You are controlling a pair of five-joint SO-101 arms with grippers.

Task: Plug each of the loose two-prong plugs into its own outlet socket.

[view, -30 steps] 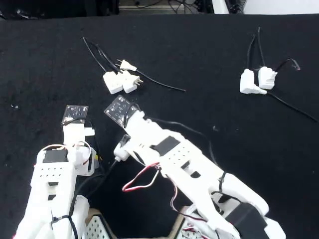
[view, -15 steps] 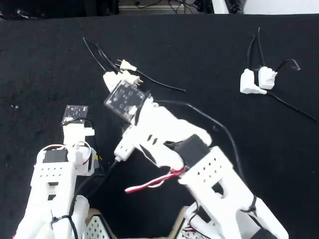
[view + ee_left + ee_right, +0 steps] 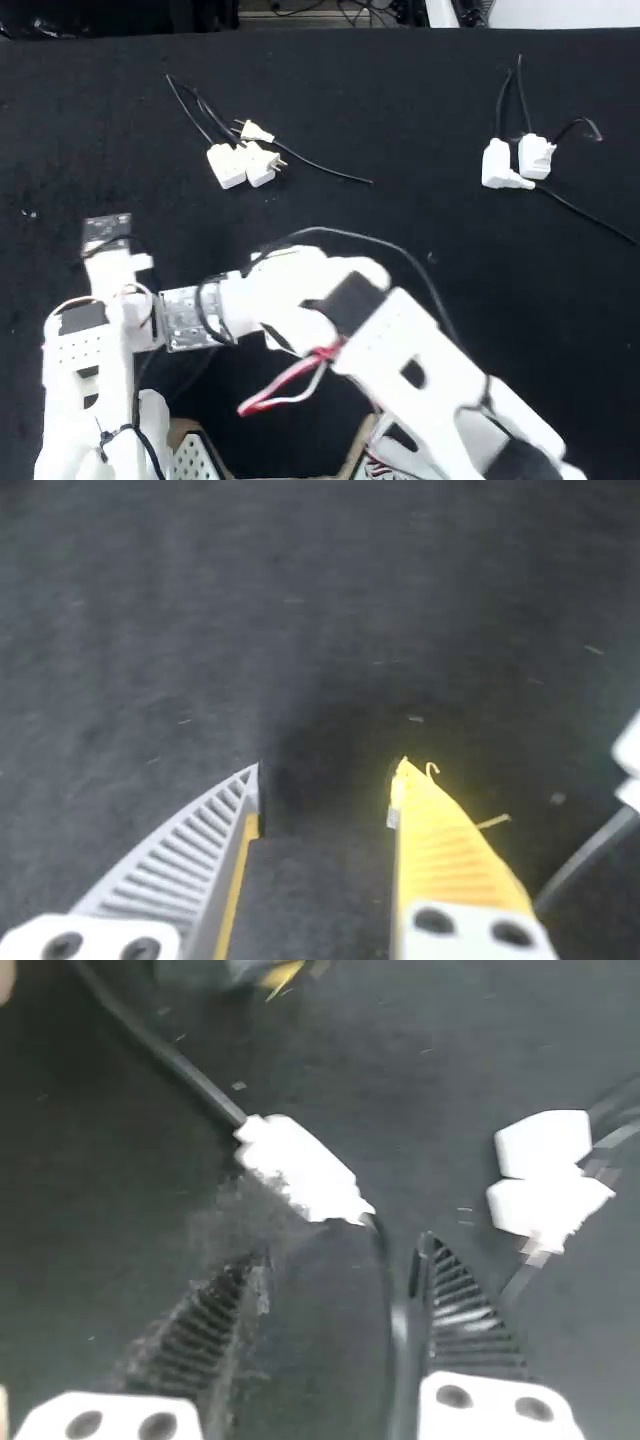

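The loose two-prong plug is lying toward the desk's far left, just beside a second plug and a white socket block. Two white connectors are sitting near the far right edge. I'm holding my right gripper and left gripper half open and empty. I'm judging it best to be closing on a plug's body, not its cable, leaving the prongs free.
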